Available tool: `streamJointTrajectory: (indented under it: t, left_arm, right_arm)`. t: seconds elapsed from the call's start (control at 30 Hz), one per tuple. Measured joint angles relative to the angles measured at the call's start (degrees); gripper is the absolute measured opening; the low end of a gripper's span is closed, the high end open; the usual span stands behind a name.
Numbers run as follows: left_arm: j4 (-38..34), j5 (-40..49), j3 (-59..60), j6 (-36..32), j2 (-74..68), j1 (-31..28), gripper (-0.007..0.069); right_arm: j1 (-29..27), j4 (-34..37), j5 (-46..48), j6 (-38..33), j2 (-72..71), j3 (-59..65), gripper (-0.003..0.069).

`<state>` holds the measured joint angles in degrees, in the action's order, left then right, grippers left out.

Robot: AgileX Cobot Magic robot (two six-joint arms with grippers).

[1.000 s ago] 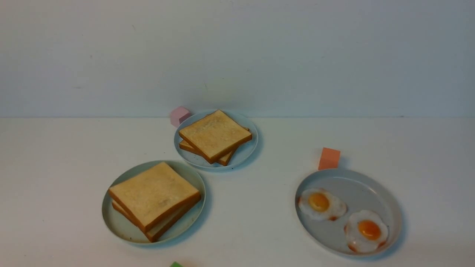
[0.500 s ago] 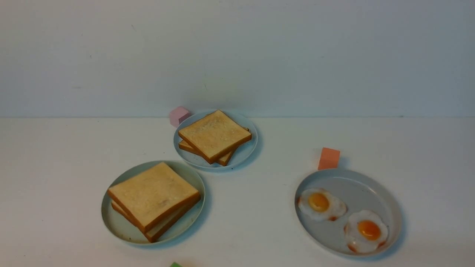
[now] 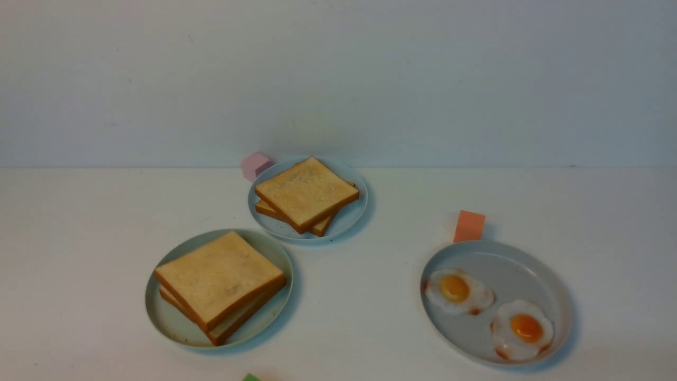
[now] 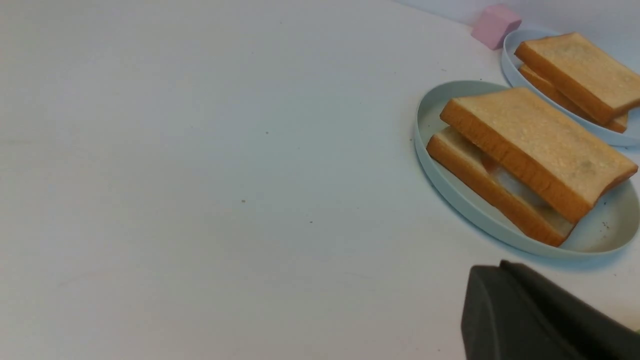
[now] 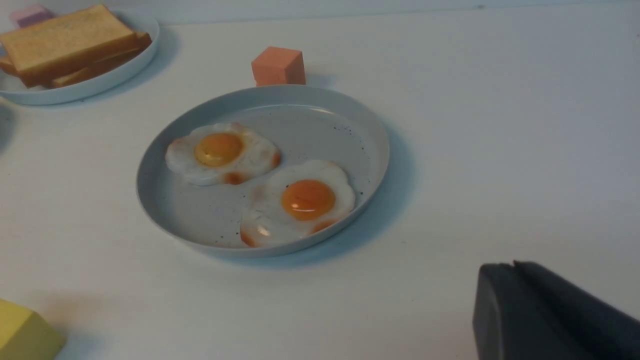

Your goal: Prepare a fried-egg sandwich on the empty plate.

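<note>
Across frame centre, white surface (image 3: 370, 317) carries fried-egg sandwich (image 3: 219, 286) on mint plate (image 3: 164, 317); pale wall (image 3: 338, 79) above. Left claw (image 4: 540, 320), right claw (image 5: 550, 320): shut, empty.

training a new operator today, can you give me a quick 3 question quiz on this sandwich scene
1. True or false: the fried-egg sandwich sits on the mint-green plate.
2. How many fried eggs lie on the grey plate?
3. Which block stands just behind the grey plate: A pink block, B orange block, C green block?

Key: 1 true, white egg shows between the slices in the left wrist view. 2 two. 3 B.
</note>
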<state>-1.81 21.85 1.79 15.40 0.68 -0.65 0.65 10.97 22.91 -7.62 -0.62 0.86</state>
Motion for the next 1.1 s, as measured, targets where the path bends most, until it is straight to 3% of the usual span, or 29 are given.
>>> streamJointTrajectory:
  t: [1.1]
  left_arm:
    - [0.0, -0.1, 0.0, 0.0, 0.0, 0.0, -0.0007]
  right_arm:
    - [0.0, 0.0, 0.0, 0.0, 0.0, 0.0, 0.0083]
